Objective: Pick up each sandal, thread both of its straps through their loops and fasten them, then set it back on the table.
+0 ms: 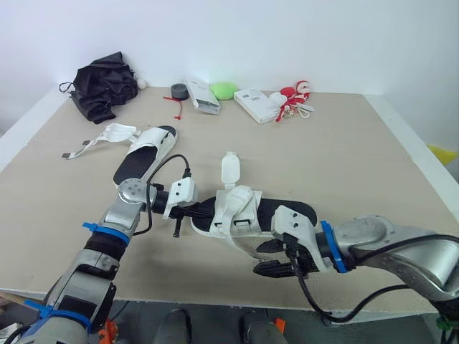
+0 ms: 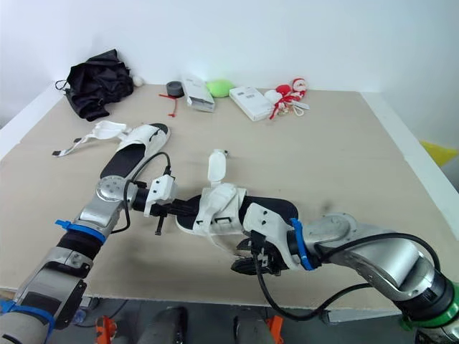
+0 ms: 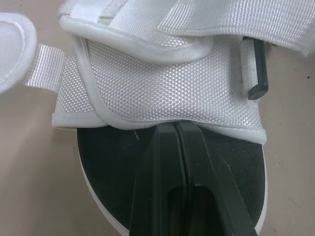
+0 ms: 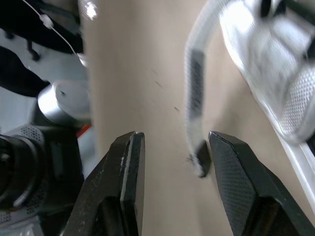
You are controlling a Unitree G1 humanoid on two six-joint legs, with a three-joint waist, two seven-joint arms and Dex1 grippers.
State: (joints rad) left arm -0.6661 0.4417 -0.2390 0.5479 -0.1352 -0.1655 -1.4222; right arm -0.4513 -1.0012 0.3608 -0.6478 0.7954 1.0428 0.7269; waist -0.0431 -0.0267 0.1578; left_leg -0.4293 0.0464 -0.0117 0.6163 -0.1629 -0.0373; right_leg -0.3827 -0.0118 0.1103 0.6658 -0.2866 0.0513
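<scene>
Holds right claw (image 4: 174, 141) open around limp strap (image 4: 194, 93); presses shut left claw (image 3: 174, 125) on sandal (image 1: 237, 204). Risks strap slipping if pinched off-centre.

Near sandal (image 2: 269, 208) is recorded mid-table (image 2: 344, 158), one strap (image 2: 215, 166) raised and unfastened. Left gripper (image 2: 185, 208) is positioned at its left end, right gripper (image 2: 244, 266) at its near edge.
</scene>
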